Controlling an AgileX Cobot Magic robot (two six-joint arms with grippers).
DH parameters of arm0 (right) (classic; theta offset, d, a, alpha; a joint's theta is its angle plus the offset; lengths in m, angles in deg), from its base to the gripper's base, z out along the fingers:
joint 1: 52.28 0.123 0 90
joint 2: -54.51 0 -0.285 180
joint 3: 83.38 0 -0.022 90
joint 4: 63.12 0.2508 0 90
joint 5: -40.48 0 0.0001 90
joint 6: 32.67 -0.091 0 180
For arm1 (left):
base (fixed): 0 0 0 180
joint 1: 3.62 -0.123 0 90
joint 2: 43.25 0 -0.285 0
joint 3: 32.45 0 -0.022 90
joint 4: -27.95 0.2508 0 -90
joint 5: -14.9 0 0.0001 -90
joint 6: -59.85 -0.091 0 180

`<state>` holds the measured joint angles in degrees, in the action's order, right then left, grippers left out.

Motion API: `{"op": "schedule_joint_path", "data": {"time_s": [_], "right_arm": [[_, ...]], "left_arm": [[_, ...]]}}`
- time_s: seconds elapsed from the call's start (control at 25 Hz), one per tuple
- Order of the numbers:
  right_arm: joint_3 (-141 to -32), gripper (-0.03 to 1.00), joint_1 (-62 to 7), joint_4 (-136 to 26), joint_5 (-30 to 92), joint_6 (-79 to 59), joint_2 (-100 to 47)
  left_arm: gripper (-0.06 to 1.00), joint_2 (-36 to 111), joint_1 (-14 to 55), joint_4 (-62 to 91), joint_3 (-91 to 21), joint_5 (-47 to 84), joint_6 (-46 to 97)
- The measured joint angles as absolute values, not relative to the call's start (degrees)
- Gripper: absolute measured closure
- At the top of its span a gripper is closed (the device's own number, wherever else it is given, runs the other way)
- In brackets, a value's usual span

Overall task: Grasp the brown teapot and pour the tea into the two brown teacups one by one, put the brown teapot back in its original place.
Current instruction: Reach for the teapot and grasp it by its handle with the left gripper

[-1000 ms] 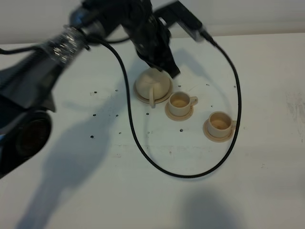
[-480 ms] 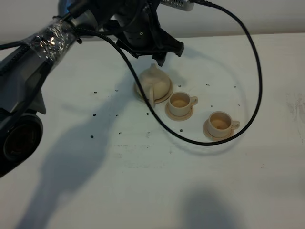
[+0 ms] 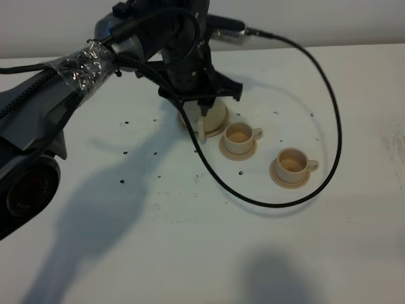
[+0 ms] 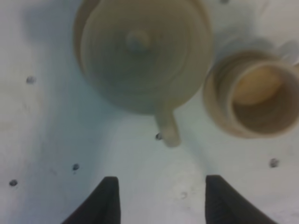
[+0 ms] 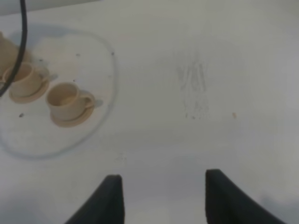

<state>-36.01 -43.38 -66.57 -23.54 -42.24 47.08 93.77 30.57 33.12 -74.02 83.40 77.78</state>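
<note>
Brown teapot (image 4: 140,51) sits on its saucer (image 3: 190,128) on the worktop (image 3: 126,240), handle pointing my way. Nearer teacup (image 4: 254,100) is just beside it, other teacup (image 3: 292,162) further out. My left end effector (image 4: 161,200) hovers over the pot, fingers spread, empty. Right end effector (image 5: 161,198) is spread wide too, well apart from the cups.

In the upper middle of the frame, the left gripper (image 3: 204,106) is seen directly above the brown teapot (image 3: 215,118), which is partly hidden by it and is seated on its plate (image 3: 187,126). One brown teacup (image 3: 239,134) is set on a saucer just to the lower right of the plate. A second brown teacup (image 3: 292,162) is set on a saucer further toward the lower right. A black cable (image 3: 334,136) is looped around the cups over the white tabletop (image 3: 354,253).
</note>
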Motion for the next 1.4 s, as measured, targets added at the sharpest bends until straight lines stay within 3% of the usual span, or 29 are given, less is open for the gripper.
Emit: {"op": "schedule_joint_path", "data": {"time_s": [1.4], "right_arm": [[-36.0,0.56,-43.4,-66.6,-23.5,-42.3,47.1]], "left_arm": [[0.56,101.9,30.0,31.2,-73.6,75.6,79.5]]}}
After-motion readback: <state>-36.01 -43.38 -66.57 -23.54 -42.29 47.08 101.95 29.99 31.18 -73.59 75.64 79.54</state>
